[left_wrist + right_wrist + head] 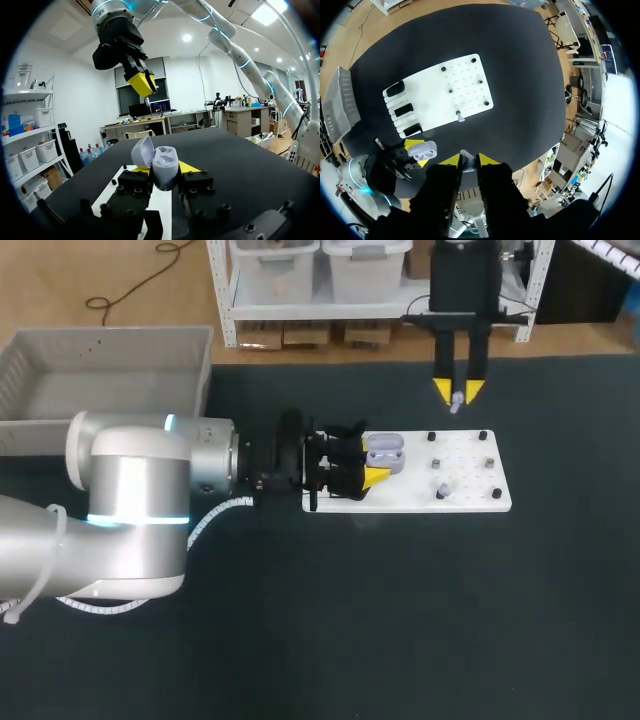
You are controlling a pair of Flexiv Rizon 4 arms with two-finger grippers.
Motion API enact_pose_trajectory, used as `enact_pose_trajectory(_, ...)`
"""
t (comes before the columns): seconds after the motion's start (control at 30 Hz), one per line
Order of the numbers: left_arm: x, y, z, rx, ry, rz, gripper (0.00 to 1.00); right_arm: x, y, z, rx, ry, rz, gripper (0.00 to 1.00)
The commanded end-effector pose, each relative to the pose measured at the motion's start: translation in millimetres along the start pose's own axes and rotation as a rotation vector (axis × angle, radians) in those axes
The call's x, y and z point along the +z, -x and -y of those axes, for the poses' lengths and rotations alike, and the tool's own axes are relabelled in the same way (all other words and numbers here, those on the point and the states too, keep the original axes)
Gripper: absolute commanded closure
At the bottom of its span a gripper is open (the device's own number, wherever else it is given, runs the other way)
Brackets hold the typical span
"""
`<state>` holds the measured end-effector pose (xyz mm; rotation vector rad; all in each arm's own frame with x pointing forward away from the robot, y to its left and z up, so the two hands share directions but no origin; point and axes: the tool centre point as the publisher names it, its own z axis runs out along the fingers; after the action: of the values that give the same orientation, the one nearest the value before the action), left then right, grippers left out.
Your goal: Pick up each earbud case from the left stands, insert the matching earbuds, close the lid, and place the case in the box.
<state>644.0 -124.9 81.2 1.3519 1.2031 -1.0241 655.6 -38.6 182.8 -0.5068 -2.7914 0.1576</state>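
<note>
Earbud case [385, 452], lid open, is clamped between the left gripper's [370, 460] fingers at the 9 o'clock end of the white board [470, 495]. The right gripper [458, 390] hangs at the board's 12 o'clock, fingers pinched on a small earbud [457, 401]. Another earbud [460, 117] stands on the board. A grey box [100, 370] lies at the 10 o'clock corner of the worktop [400, 620].

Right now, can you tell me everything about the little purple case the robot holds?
The earbud case is small, rounded, pale lilac, smooth like plastic. Its lid is swung open, and the two hollows inside look empty. It sits tilted between the yellow fingertips of the left gripper, which touch it from both sides, over one end of the white board. The right gripper, holding an earbud, is apart from it.
</note>
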Motion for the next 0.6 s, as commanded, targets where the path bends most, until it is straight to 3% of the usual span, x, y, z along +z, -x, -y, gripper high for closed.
enact_pose_trajectory(0.03,0.2,-0.6,1.5,0.003,0.007,0.002,1.0,-3.3,-26.6,-10.2,0.039,-0.03,0.095,1.0)
enact_pose_trajectory(0.27,0.2,-0.6,1.5,0.003,0.007,0.002,1.0,6.7,-57.4,-30.7,0.11,-0.094,0.164,1.0)
enact_pose_trajectory(0.6,0.2,-0.6,1.5,0.003,0.007,0.002,1.0,17.7,-63.3,-34.7,0.301,-0.087,0.167,1.0)
